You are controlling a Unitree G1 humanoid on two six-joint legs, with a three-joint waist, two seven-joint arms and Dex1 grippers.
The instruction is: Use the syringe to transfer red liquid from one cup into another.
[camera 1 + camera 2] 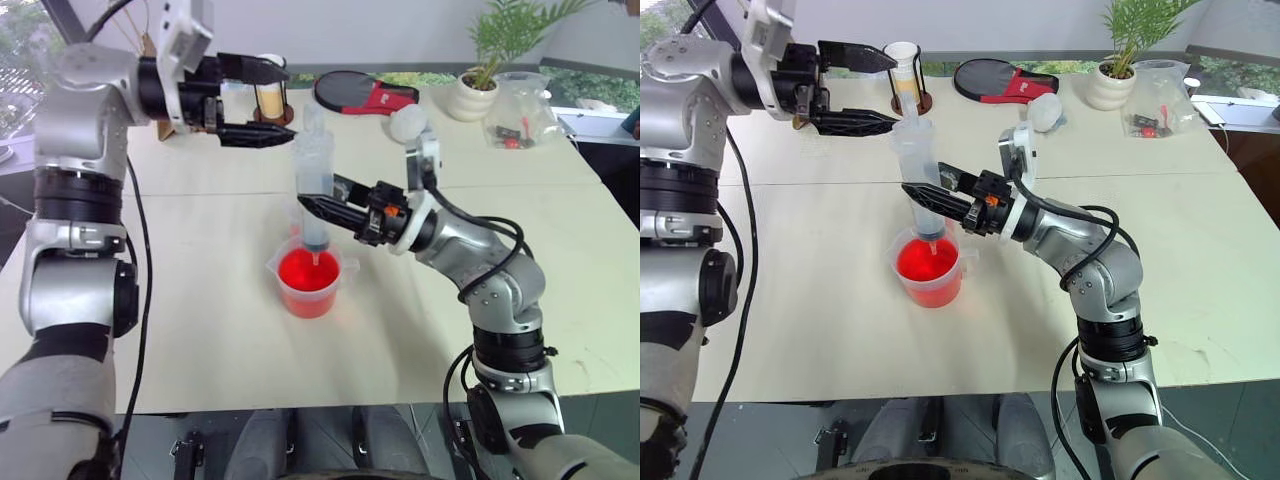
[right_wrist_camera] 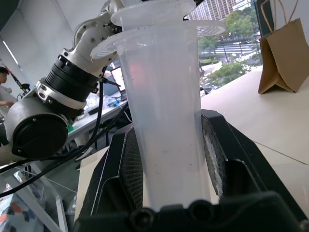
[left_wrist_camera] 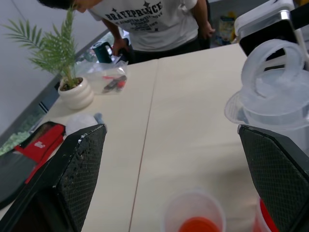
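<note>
- Right claw (image 1: 322, 210) grasps the syringe (image 1: 314, 170) upright, tip seemingly dipped in the handled cup (image 1: 309, 277) mid-worktop.
- Left claw (image 1: 262, 102), released at eleven o'clock, should pull the plunger straight up.

Potted palm (image 1: 478, 88), clear bag (image 1: 521, 110), red-black paddle (image 1: 362, 92), brown paper bag (image 2: 284, 53) on the table (image 1: 560, 260).
</note>
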